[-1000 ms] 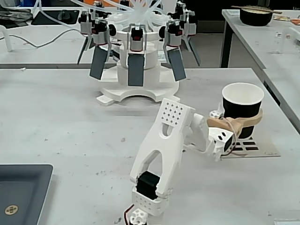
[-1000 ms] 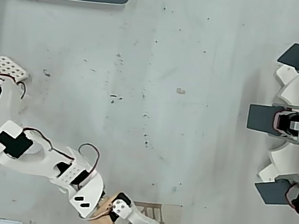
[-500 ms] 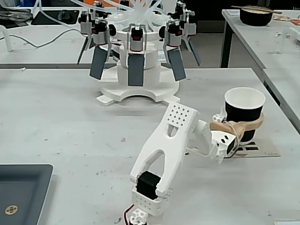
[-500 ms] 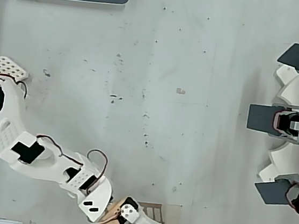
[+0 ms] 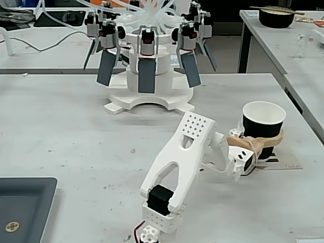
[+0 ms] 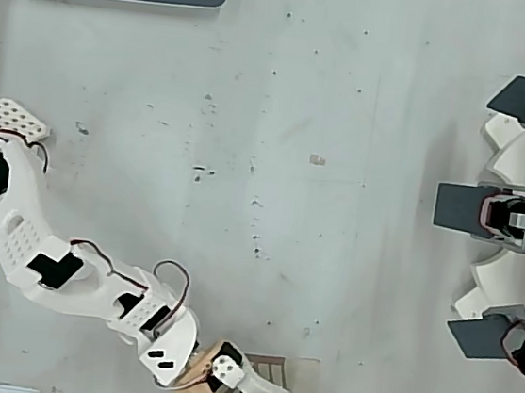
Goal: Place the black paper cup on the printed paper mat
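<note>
While the claw (image 5: 263,137) hugs the black paper cup (image 5: 262,125) | light, squashy (squeeze softly) | sits on printed paper mat (image 5: 280,161)

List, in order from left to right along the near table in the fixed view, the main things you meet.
Dark grey tray → white robot arm → gripper closed around the black paper cup, which stands on the printed paper mat.

A robotics lab: scuffed grey desk (image 5: 66,126); white 3D-printed arm (image 5: 177,162); a ring-shaped rig of servo units (image 5: 147,55); cables trailing behind.
</note>
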`<state>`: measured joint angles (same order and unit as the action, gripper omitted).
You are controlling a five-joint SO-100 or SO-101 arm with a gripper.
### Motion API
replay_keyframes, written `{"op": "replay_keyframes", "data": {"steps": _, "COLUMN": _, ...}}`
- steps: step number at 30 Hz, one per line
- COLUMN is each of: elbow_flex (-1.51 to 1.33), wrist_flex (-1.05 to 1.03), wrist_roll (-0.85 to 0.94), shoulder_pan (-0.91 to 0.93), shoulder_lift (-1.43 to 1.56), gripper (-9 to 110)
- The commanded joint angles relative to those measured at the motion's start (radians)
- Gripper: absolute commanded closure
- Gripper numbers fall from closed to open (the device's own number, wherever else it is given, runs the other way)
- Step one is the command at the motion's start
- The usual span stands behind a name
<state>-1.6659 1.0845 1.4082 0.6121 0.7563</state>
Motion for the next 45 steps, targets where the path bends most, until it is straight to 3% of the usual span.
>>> {"op": "replay_keyframes", "data": {"steps": 1, "elbow_flex": 0.040, "wrist_flex": 0.003, "wrist_roll": -0.011, "shoulder_pan": 0.009, "shoulder_lift": 0.012, "gripper": 88}}
{"op": "replay_keyframes", "data": {"steps": 22, "elbow_flex": 0.034, "wrist_flex": -0.049, "wrist_roll": 0.067, "shoulder_pan": 0.112, "shoulder_lift": 0.049, "gripper": 54}}
{"op": "replay_keyframes", "data": {"steps": 34, "elbow_flex": -0.192, "wrist_flex": -0.071, "wrist_roll": 0.127, "shoulder_pan": 0.124, "shoulder_lift": 0.252, "gripper": 50}}
{"op": "replay_keyframes", "data": {"steps": 45, "elbow_flex": -0.449, "wrist_flex": 0.034, "wrist_roll": 0.112, "shoulder_pan": 0.121, "shoulder_lift": 0.453, "gripper": 45}}
